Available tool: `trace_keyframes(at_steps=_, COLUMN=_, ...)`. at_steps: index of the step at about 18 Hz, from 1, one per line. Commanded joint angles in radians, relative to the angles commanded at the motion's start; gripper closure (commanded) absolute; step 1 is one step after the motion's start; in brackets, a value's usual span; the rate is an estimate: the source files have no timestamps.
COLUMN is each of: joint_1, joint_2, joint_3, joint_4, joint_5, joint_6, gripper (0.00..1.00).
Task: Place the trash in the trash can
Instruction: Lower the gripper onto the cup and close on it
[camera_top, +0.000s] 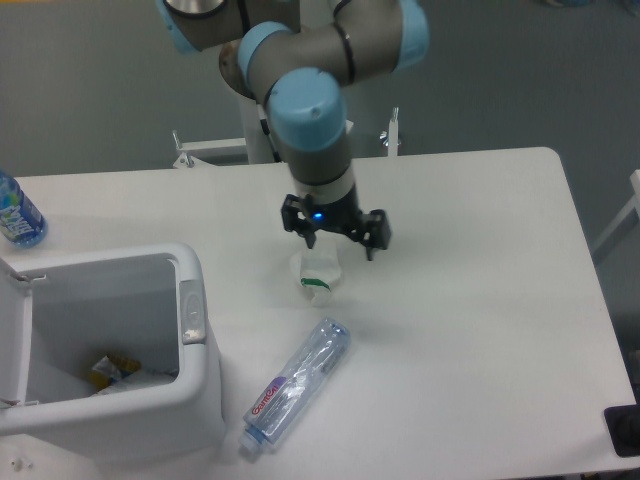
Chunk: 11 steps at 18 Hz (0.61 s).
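The clear bottle (295, 386) is lying nearest, just right of the open trash can (195, 350); beyond it the small cup (318, 274) is sitting on the table (480, 300); the gripper (337, 243) is hovering directly over it, fingers spread, seemingly not touching.

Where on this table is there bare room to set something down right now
The right side of the table, from the gripper and clear bottle across to the right edge, is bare. So is the back strip between the blue bottle and the arm. It is crowded around the cup and trash can.
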Motion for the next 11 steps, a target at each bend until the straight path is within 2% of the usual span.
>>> trace_keyframes(at_steps=1, joint_1=-0.012, joint_2=-0.008, joint_3=-0.008, joint_4=0.023, joint_5=-0.002, joint_6=-0.001, gripper=0.00)
trace_keyframes(at_steps=5, joint_1=-0.037, joint_2=-0.061, joint_3=-0.011, joint_4=0.052, joint_5=0.000, joint_6=-0.008, gripper=0.00)
trace_keyframes(at_steps=11, joint_1=-0.049, joint_2=-0.080, joint_3=-0.051, joint_4=0.056, joint_5=0.006, joint_6=-0.009, gripper=0.00)
